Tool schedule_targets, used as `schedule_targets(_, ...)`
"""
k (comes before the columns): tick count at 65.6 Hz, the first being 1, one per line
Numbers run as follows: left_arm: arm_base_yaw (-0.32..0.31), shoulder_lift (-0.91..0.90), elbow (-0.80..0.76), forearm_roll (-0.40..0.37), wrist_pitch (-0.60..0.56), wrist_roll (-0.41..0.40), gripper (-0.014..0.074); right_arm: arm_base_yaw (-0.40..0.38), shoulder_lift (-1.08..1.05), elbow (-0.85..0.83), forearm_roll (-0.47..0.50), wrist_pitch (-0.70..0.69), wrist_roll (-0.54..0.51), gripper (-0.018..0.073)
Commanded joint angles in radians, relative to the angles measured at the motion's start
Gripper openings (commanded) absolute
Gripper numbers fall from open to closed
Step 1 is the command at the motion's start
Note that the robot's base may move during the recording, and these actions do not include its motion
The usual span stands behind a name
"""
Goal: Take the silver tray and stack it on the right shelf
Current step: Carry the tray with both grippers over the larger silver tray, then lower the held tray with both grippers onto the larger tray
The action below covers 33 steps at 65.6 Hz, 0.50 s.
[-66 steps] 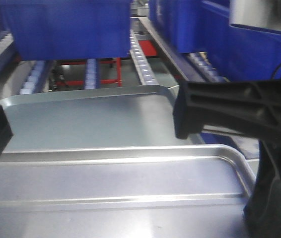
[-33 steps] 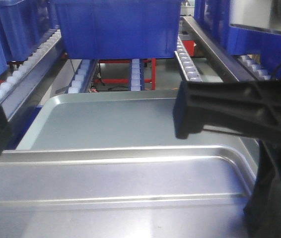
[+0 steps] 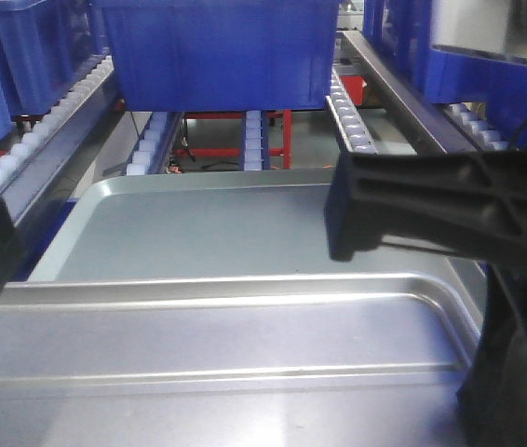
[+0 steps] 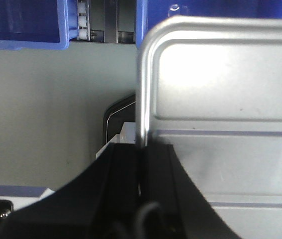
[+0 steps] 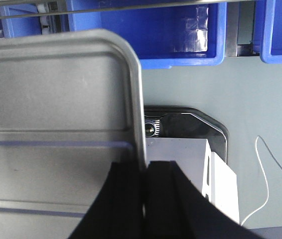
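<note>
Left fingers (image 4: 123, 172) are pinched narrow on the silver tray (image 4: 220, 89), one black pad either side of its raised left rim, just behind the rounded corner. Right fingers (image 5: 163, 186) are doing the same on the opposite rim, closed right onto the metal, with the rim running straight up out of the slit between them. So the tray hangs between the two arms, gripped by both side rims. In the front view it lies flat and about level across the bottom of the picture, with a bright far rim and one long ridge crossing its base.

Just past the silver tray's far rim sits the larger grey tray (image 3: 208, 228), duller, with its near edge hidden behind that rim. I cannot tell whether the two touch. Further beyond comes the right shelf (image 3: 254, 140), its white roller tracks running away from the tray. A blue bin (image 3: 217, 51) sits across the tracks, and a red frame (image 3: 236, 149) shows below, between the rollers. Beyond the tray to the left there is another roller rail (image 3: 49, 121), and beyond it to the right, more blue bins (image 3: 487, 74).

Under the tray's left edge the left wrist view shows pale grey floor (image 4: 41, 109). Off its right edge, the right wrist view shows a white box (image 5: 220, 184) and a thin white cable (image 5: 263, 169).
</note>
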Motion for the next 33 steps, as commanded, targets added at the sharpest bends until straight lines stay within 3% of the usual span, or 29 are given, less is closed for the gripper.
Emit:
schedule_targets(1, -0.004, -0.02, -0.021, 0.032, 0.231, 0.004, -0.0092, -0.004, -0.022, -0.023, -0.067, 0.06, 0.001, 0.0058)
schedule_targets(24, -0.004, -0.02, -0.021, 0.04, 0.219, 0.004, -0.0092, -0.005, -0.022, -0.023, -0.067, 0.055, 0.001, 0.0058)
schedule_targets(33, -0.002, -0.02, -0.024, 0.047, 0.114, 0.044, -0.0092, -0.005, -0.022, -0.024, -0.077, 0.058, 0.001, 0.0058)
